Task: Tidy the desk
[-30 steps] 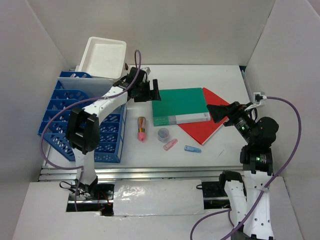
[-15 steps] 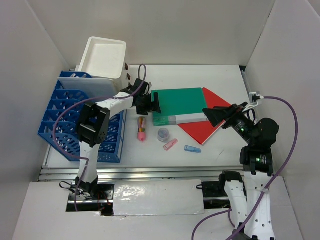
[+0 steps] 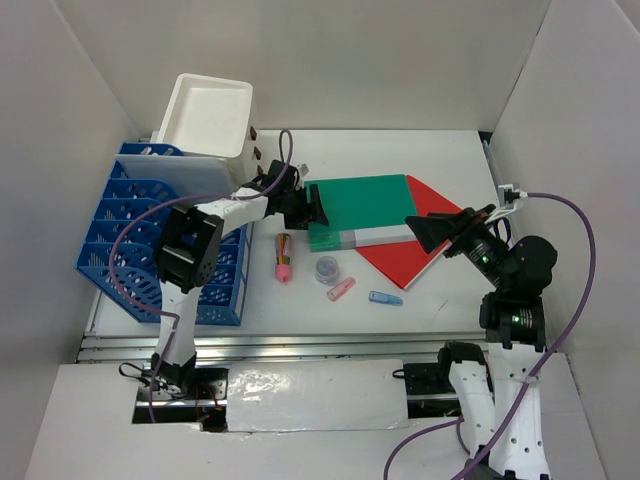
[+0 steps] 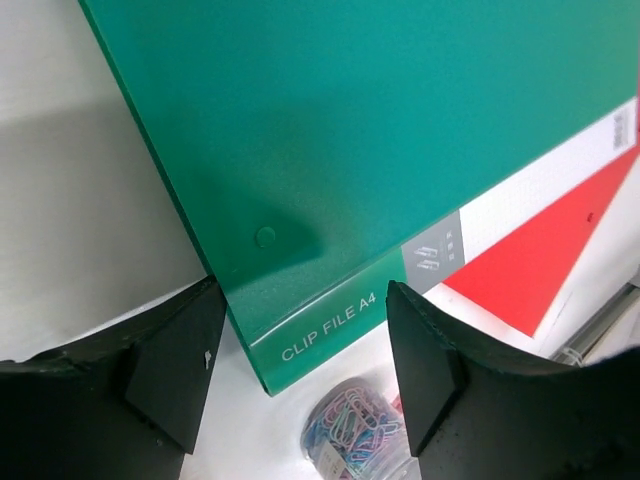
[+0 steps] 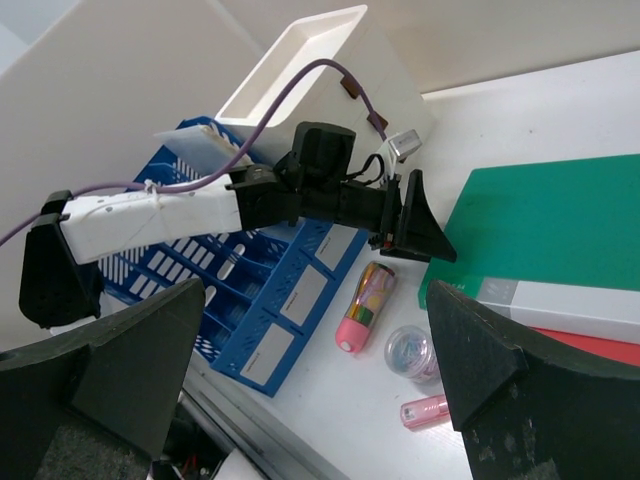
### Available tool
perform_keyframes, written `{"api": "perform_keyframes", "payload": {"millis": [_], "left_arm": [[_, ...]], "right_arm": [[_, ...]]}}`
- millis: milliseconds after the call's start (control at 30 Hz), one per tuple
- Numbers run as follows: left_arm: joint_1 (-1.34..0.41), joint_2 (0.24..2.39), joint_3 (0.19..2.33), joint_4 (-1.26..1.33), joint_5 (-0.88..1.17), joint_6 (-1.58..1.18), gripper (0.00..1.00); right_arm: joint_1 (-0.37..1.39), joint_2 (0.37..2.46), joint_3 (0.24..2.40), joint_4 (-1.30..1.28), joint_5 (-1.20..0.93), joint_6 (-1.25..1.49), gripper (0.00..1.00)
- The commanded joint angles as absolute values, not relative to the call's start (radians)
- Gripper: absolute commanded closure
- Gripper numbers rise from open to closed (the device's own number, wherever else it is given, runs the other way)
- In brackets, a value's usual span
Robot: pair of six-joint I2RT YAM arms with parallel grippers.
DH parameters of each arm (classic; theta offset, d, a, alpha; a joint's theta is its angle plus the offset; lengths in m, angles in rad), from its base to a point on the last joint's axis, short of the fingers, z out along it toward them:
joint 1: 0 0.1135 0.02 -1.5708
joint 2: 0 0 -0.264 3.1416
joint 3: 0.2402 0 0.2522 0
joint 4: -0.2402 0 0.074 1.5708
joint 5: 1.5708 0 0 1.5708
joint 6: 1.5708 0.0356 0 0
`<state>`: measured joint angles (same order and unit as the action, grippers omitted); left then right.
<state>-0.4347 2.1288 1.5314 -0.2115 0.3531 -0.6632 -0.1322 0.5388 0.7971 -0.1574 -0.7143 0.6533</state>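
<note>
The white desk (image 3: 400, 155) carries a green clip file (image 3: 365, 205) that lies partly over a red folder (image 3: 420, 250). My left gripper (image 3: 312, 208) is open at the file's near left corner. In the left wrist view, that corner and its spine (image 4: 330, 330) sit between the spread fingers (image 4: 170, 370), with the left gripper (image 4: 300, 380) low over the desk. My right gripper (image 3: 432, 228) is open and empty, raised above the right end of the file and the red folder. In the right wrist view, the right gripper (image 5: 315, 380) looks across at the left arm.
A jar of paper clips (image 3: 326, 268), a pink-capped tube (image 3: 284, 258), a small pink item (image 3: 341, 289) and a small blue item (image 3: 385, 298) lie in front of the file. A blue file rack (image 3: 130, 225) stands at the left, with a white open box (image 3: 205, 115) behind it.
My left gripper has moved nearer and slightly right, from behind the file's left edge to its near left corner. My right gripper has shifted a little to the left.
</note>
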Motion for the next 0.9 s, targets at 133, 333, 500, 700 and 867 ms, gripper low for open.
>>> {"api": "perform_keyframes", "payload": {"millis": [133,333,500,700,867], "left_arm": [[-0.439,2.140,1.519,-0.106,0.431,-0.699,0.29],[-0.437,2.174,1.503,-0.046,0.466,-0.747,0.38],[-0.437,2.201,1.493,0.023,0.488,-0.788,0.39],[-0.436,2.227,1.457,0.119,0.511,-0.848,0.38],[-0.436,2.223,1.442,0.155,0.506,-0.870,0.74]], "right_arm": [[-0.126,0.548,0.792,-0.097,-0.704,0.650,0.00],[-0.126,0.548,0.784,-0.097,-0.696,0.653,0.00],[-0.126,0.554,0.769,-0.075,-0.698,0.666,0.00],[-0.126,0.557,0.756,-0.066,-0.696,0.666,0.00],[-0.126,0.558,0.749,-0.054,-0.693,0.670,0.00]]}}
